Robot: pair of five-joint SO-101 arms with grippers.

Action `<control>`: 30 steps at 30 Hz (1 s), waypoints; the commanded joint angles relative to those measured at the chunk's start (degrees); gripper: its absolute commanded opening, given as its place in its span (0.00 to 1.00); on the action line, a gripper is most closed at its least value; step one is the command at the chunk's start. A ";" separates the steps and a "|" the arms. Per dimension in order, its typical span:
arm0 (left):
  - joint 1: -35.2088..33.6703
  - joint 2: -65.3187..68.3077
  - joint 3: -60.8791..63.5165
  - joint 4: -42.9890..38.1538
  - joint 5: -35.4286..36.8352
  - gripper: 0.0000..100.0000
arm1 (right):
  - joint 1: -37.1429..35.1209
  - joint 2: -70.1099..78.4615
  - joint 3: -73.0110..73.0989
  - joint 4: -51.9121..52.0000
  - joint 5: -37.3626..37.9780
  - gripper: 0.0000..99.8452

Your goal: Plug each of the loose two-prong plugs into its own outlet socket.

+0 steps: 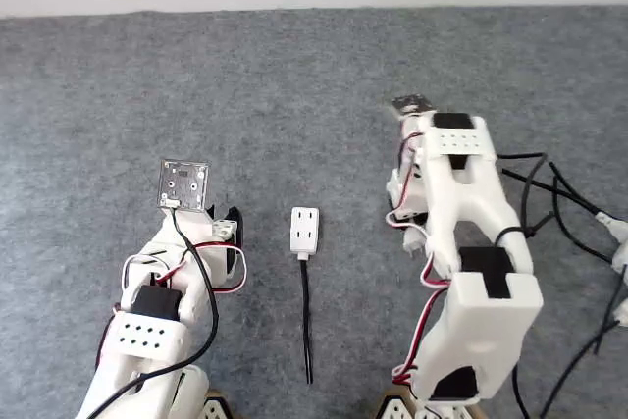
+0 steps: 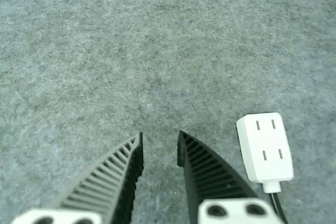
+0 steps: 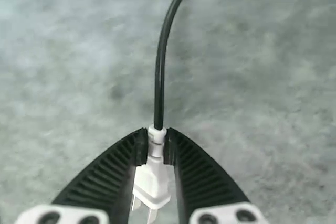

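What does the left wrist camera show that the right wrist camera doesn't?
Of these two, the left wrist view alone has the white outlet block, lying on the grey carpet beside the open, empty left gripper. The right wrist view alone has the right gripper shut on a white two-prong plug, whose black cord runs away over the carpet. Both share the carpet and a pair of black ribbed fingers at the near edge.
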 commanded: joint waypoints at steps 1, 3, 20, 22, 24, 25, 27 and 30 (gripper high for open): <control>-0.18 -0.70 -2.51 -1.41 -0.09 0.11 | -3.47 -7.16 -1.14 3.91 -2.81 0.01; -0.18 -0.44 -2.59 -1.41 0.09 0.11 | -6.11 -10.77 -0.88 6.02 -3.43 0.01; -0.44 43.52 -25.98 -1.76 -0.18 0.03 | -32.75 -40.75 -0.97 15.87 -1.85 0.01; -0.26 43.43 -25.98 -1.76 -0.26 0.02 | -36.26 -41.36 -0.97 16.40 -1.58 0.01; 0.18 43.69 -25.98 -1.76 -0.70 0.02 | -39.16 -41.36 -0.97 16.66 -1.49 0.01; 0.62 43.78 -25.98 -1.76 -2.11 0.02 | -40.40 -41.36 -0.97 16.66 -1.49 0.01; 2.02 43.78 -25.89 -1.23 -5.19 0.02 | -42.51 -41.45 -0.97 16.57 -1.49 0.01; 3.52 43.52 -25.89 0.62 -7.74 0.02 | -44.44 -41.36 -0.88 16.40 -1.41 0.01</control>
